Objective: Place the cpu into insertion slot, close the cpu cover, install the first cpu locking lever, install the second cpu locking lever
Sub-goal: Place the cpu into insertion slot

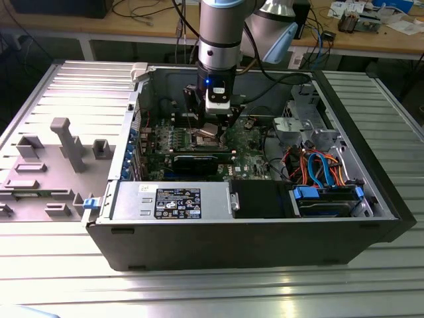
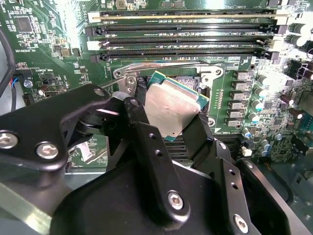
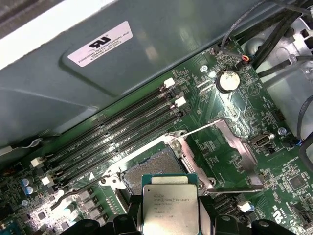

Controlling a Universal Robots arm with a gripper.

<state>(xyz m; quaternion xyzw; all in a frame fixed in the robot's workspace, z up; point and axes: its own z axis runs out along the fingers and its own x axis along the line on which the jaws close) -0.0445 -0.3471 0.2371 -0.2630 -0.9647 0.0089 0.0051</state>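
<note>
In the first wrist view, the gripper (image 3: 168, 223) has its fingers clamped on the cpu (image 3: 168, 203), held over the open slot (image 3: 151, 169) and not seated. The cover (image 3: 243, 152) is swung aside. Advisable: keep the cpu level and square to the slot rim.

The cpu (image 3: 168, 203) is seen with a dull silver-grey top and a green edge. The circuit board (image 3: 215, 156) is coloured green, the pincer (image 2: 168, 117) black.
</note>
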